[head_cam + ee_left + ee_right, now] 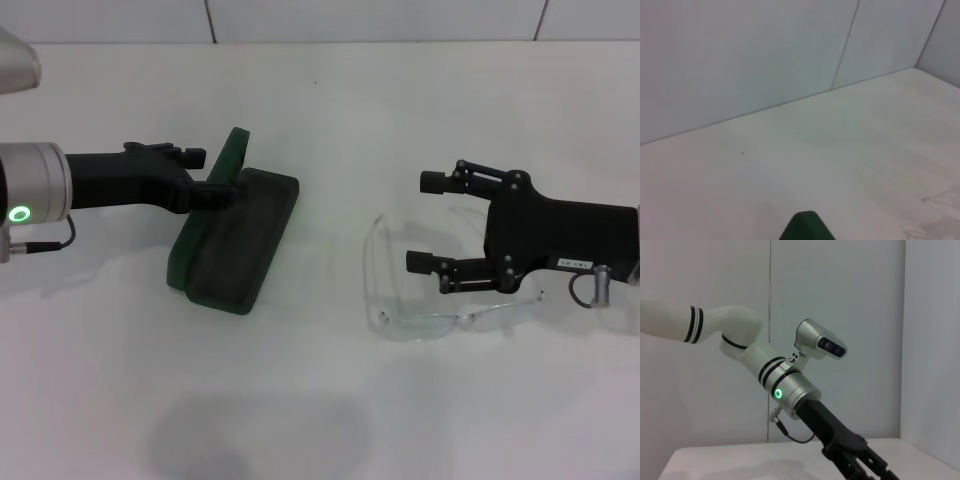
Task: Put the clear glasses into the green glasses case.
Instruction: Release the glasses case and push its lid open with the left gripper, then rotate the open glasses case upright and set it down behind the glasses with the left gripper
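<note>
Nothing readable turned up anywhere. The right gripper carried a small white label on its black body, near its right end, but the print on it was too small to make out. No lettering could be seen on the green glasses case at the left. The only sign was a lit green ring on the left arm's silver wrist, also seen glowing in the right wrist view.

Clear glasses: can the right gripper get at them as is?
Probably yes. The right gripper is open right beside the clear glasses, with nothing in between. The left gripper is busy at the green case.
</note>
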Tool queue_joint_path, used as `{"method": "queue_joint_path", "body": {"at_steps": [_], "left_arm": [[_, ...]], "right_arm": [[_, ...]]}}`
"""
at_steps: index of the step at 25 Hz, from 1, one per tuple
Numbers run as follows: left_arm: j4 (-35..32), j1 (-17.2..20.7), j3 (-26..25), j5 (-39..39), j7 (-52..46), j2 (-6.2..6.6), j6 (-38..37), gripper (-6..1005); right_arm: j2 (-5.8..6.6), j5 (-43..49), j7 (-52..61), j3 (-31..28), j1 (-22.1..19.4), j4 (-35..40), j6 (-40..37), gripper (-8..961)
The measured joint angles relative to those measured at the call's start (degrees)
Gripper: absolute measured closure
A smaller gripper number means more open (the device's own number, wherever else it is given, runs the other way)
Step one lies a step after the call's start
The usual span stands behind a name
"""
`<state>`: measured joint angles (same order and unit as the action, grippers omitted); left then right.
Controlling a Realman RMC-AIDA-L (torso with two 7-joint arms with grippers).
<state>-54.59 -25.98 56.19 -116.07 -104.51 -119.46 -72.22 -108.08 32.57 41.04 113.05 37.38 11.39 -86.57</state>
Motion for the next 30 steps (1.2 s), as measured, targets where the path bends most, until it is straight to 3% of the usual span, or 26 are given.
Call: {"method": "queue_joint_path", "body": {"at_steps": [11,13,23,30], "left_arm": [[0.48,0.08,0.13,-3.00,-0.31,-0.08,1.28,263],[0.65,0.06,0.12,-3.06,-0.32,-0.09,1.84,497],[0.61,0.02,-0.14,-3.16,3.33,0.07,3.37,694],[0.77,-2.25,-0.28,0.29,15.44,0.15,4.51,792]], "right_arm": [[0.46,2.12,0.00,0.15,0.18,0.52,-0.83,68],[0.43,2.64,-0.03,0.22,0.25,0.80,-0.84,68],[0.01,9.48,-0.09,0.01,-0.05,3.01,-1.51,68],[-1.92,15.16,-0.62,-0.03,0.02,5.13,-1.43,68]]}}
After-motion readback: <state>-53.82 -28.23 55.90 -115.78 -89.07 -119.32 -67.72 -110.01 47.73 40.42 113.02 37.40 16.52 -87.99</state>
